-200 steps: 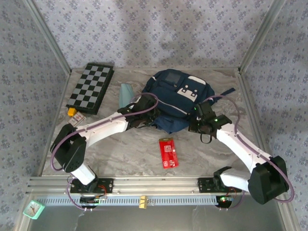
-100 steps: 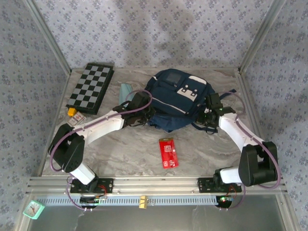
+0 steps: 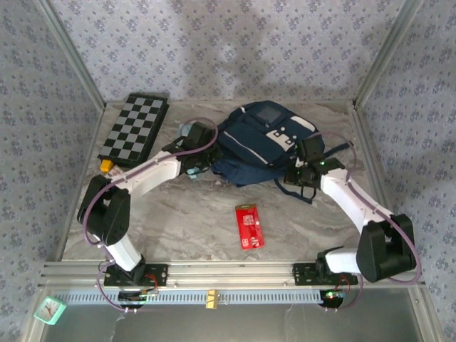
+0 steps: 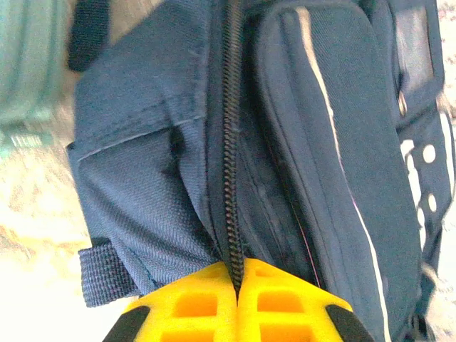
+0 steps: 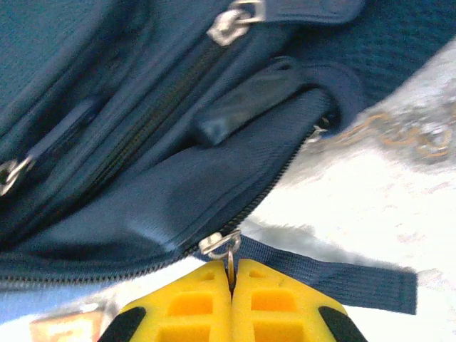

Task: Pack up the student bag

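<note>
While both grippers pinch it, the student bag lies at the far middle of the table, drawn farther back and stretched a little wider than a second ago. Left gripper: fingers together on the zipper. Right gripper: fingers clamped on a zipper pull. Probably still the opening stage, since the red packet lies nearer and unpacked.

The overhead camera looks down from behind the arm bases across the marbled tabletop; both wrist cameras face, very close, the navy-blue fabric backpack all views share.
</note>
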You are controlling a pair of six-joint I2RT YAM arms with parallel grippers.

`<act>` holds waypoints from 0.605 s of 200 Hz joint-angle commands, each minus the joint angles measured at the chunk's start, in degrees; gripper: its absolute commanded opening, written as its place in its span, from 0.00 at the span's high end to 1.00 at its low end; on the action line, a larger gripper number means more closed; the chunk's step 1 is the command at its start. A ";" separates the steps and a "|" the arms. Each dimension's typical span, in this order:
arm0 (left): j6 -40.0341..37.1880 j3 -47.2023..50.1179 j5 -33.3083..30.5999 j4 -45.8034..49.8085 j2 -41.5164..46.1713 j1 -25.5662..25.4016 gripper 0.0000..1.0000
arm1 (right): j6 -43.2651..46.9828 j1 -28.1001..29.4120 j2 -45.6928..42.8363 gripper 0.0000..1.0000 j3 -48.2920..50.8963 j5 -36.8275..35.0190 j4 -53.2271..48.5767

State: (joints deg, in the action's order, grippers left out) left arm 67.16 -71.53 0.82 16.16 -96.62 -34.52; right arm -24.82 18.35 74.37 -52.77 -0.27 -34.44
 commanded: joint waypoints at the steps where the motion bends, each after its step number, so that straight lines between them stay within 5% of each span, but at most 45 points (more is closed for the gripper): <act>1: -7.13 -4.09 -4.16 -1.26 -2.23 3.12 1.00 | -3.63 6.11 -3.98 1.00 0.50 -4.90 -5.66; 27: -10.04 -7.69 -2.07 0.10 -5.17 4.70 1.00 | -3.92 8.81 -3.71 1.00 1.22 -4.36 -4.74; 77: -12.49 -8.60 -6.62 4.94 -5.59 7.06 1.00 | -2.69 3.51 -2.09 1.00 2.05 -17.31 -13.43; 101: -13.52 -9.13 -7.47 6.03 -6.27 7.94 1.00 | -0.78 -1.75 -4.15 1.00 3.78 -16.54 -10.49; 121: -13.98 -9.16 -5.60 5.10 -6.69 7.90 1.00 | 2.89 0.36 -5.04 1.00 4.08 -11.09 -6.12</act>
State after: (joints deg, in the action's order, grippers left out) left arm 55.90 -78.04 4.73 22.13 -102.56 -30.55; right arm -25.19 19.33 72.10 -50.17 -5.98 -36.03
